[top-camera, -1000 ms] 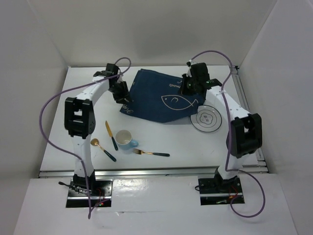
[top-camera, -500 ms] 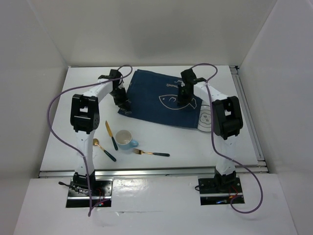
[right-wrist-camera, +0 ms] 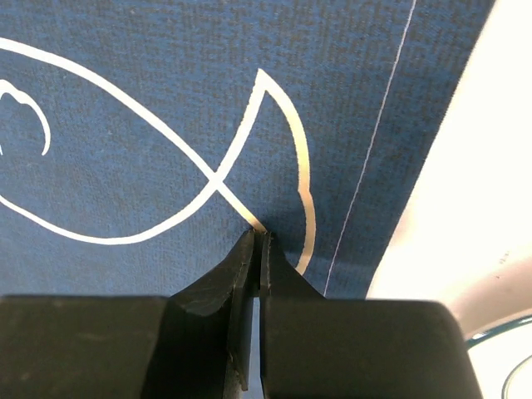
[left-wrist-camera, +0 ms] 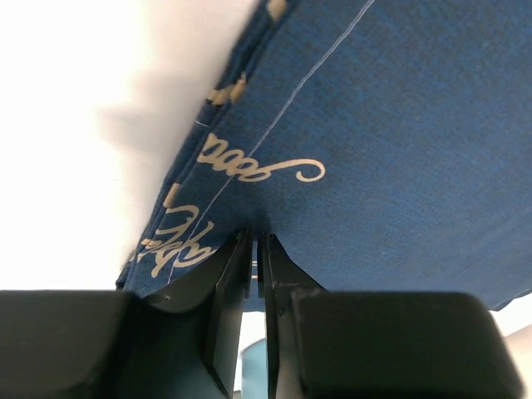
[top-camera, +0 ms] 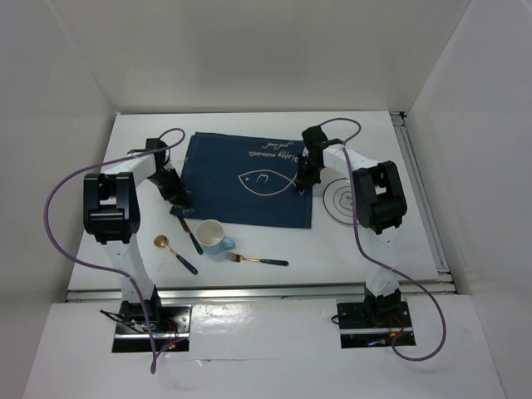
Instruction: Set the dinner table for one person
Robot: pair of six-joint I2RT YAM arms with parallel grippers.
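Lab robot cell, plain white walls (top-camera: 249, 50)

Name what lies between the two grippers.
The navy placemat, under the slightly open left gripper and pinched by the right gripper; the top external view shows it.

A plain white back wall (top-camera: 266, 58) closes off the far side of the space, and it darkens to a soft grey shadow low in its middle. A white left wall (top-camera: 41, 183) and a white right wall (top-camera: 490, 150) angle in toward it, forming a box around the work area. Between them lies the flat white counter (top-camera: 349, 249), with a metal rail (top-camera: 266, 290) along its near edge and another length running up its right side. Nearer than the rail sits a glossy white ledge (top-camera: 266, 332) that catches pale reflections. The light is even and diffuse, and the shadows are faint.
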